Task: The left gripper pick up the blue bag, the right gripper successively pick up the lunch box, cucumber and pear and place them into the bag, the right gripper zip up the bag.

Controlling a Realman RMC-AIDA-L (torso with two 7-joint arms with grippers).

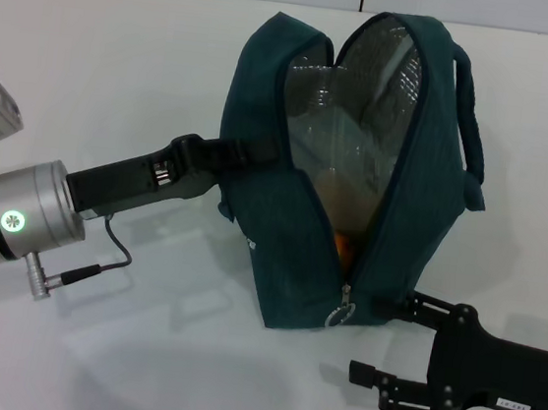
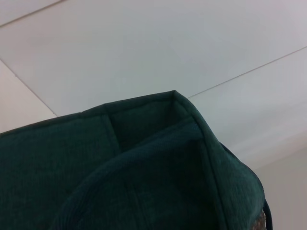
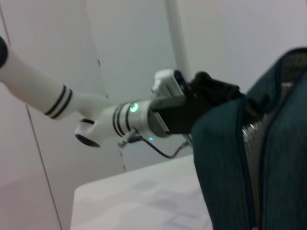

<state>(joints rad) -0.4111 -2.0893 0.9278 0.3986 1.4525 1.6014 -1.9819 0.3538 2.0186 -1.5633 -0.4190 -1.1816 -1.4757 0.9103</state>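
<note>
The blue bag (image 1: pixel 293 257) stands upright on the white table, its zipper open down most of the front and the silver lining showing. The ring zipper pull (image 1: pixel 339 316) hangs low at the front. An orange patch of the pear (image 1: pixel 344 245) shows deep inside the opening; the lunch box and cucumber are hidden. My left gripper (image 1: pixel 222 158) is shut on the bag's left handle side, also seen in the right wrist view (image 3: pixel 211 91). The left wrist view shows bag fabric (image 2: pixel 144 167) against a white background. My right gripper (image 1: pixel 368 339) is open, low at the bag's front right, its upper finger (image 1: pixel 411 305) against the bag near the pull.
The white table (image 1: pixel 102 67) runs all around the bag. The bag's second handle (image 1: pixel 471 129) loops over its right side. A thin cable (image 1: pixel 110 256) hangs from my left wrist just above the table.
</note>
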